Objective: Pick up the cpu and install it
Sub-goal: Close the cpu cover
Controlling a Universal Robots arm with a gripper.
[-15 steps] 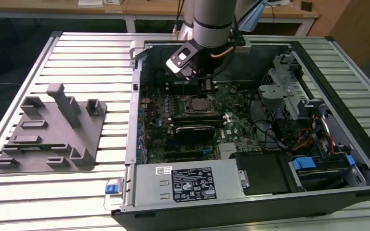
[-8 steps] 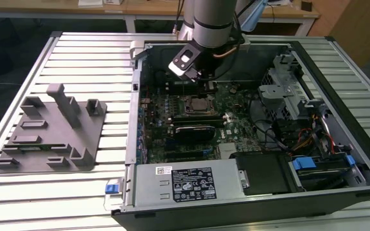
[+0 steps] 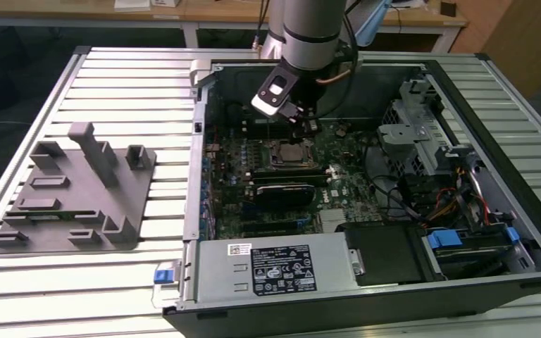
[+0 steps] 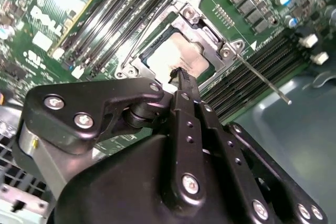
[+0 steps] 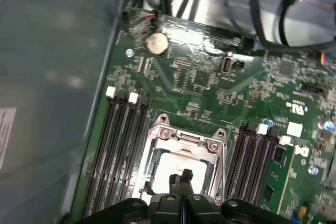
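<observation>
Hanging over the cpu [image 5: 167, 165] inside its socket frame [image 5: 184, 140], gripper [image 5: 181, 177] pinched together.

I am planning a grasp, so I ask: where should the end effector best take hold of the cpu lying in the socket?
Probably from straight above, at two opposite edges. The cpu lies flat inside the socket frame, so only its top is open. The shut end effector hangs just over it.

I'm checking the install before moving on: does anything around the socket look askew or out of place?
The cpu looks flat and square in the socket. Only the thin lever juts out over the memory slots, seemingly unlatched. The shut gripper is poised over the cpu.
</observation>
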